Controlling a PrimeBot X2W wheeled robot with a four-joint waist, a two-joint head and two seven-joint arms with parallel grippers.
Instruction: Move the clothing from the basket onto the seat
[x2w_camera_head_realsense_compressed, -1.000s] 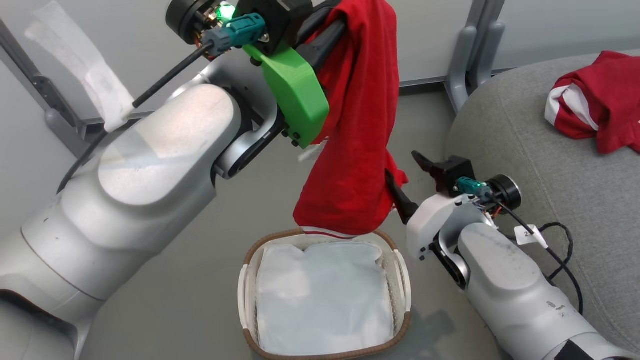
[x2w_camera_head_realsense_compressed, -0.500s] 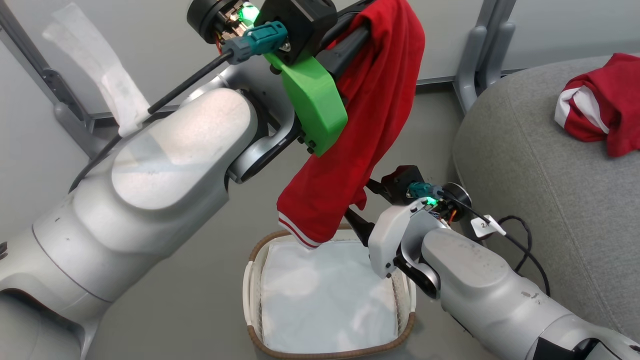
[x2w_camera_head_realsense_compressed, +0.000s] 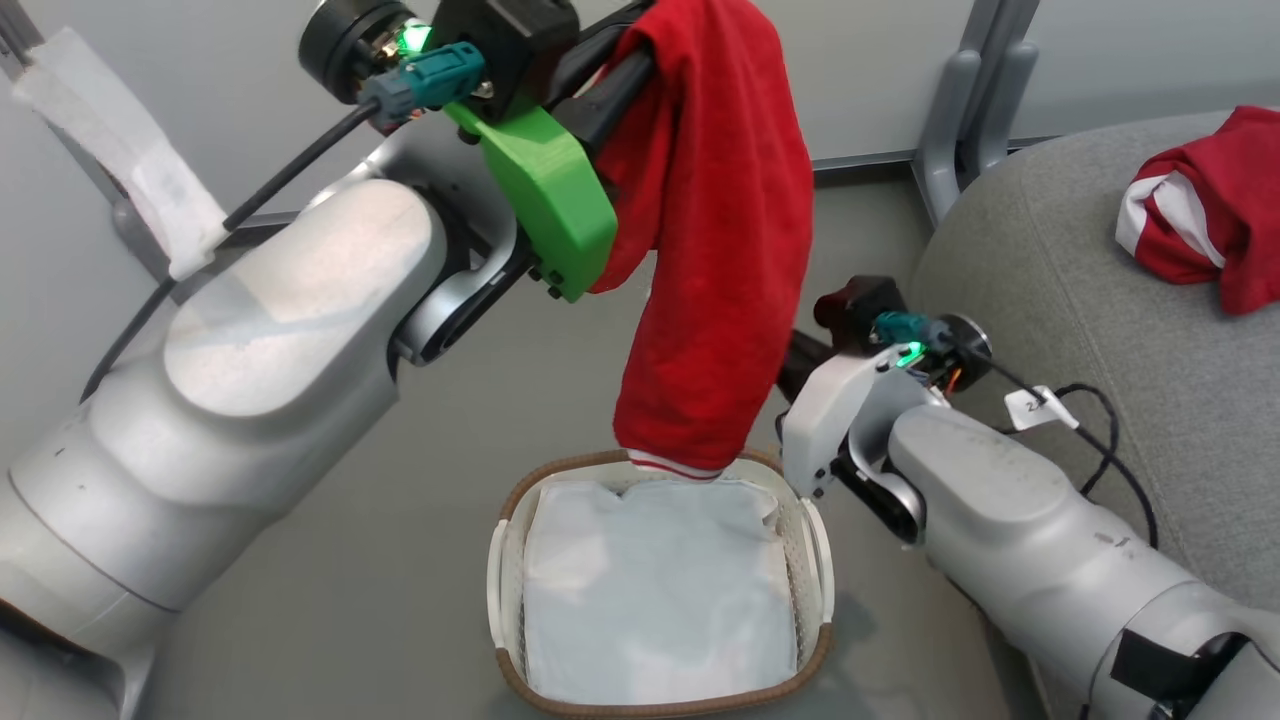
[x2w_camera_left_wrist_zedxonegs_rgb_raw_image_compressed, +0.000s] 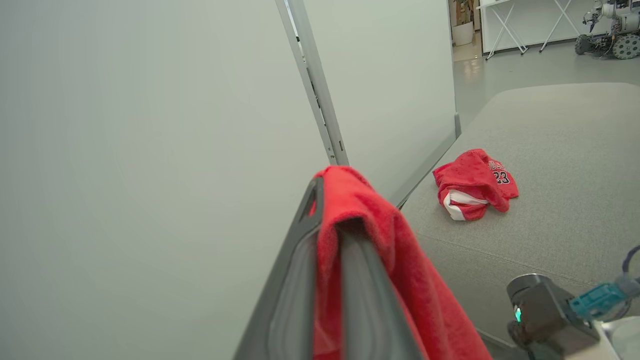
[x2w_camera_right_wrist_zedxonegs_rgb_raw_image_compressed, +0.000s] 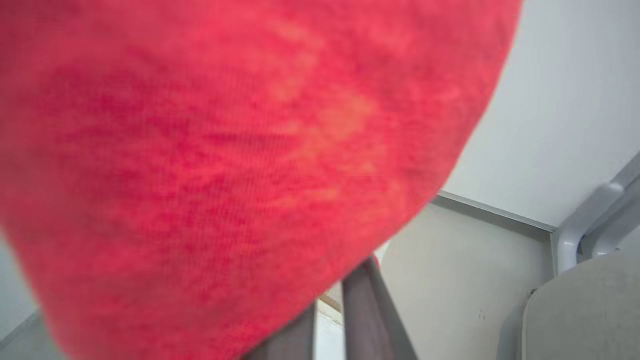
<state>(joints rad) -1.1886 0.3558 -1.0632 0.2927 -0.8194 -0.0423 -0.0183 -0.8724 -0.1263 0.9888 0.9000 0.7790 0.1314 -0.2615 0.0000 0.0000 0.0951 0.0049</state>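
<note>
The left gripper (x2w_camera_left_wrist_zedxonegs_rgb_raw_image_compressed: 325, 210) is clamped on a fold of a soft bright red fabric garment (x2w_camera_head_realsense_compressed: 715, 270) and holds it high, so the cloth hangs its full length. The striped hem dangles just above the far rim of the small oval white lattice basket with a brown woven rim (x2w_camera_head_realsense_compressed: 505, 560), so the lift looks barely enough to clear it. The right gripper (x2w_camera_right_wrist_zedxonegs_rgb_raw_image_compressed: 345, 305) sits against the right side of the hanging cloth, probably to steady it or take hold of it. Its fingers are closed, and the cloth partly covers them.

A second red garment with white panels (x2w_camera_head_realsense_compressed: 1205, 225) lies crumpled on the large grey upholstered seat (x2w_camera_head_realsense_compressed: 1070, 300), to the right. A plain white liner sheet (x2w_camera_head_realsense_compressed: 660, 590) lies flat in the basket. A grey metal partition post (x2w_camera_head_realsense_compressed: 960, 110) stands at the seat's far left edge. The right arm (x2w_camera_head_realsense_compressed: 1000, 510) lies across the direct path to the seat, and a black cable (x2w_camera_head_realsense_compressed: 1110, 450) trails over the seat's near edge.
</note>
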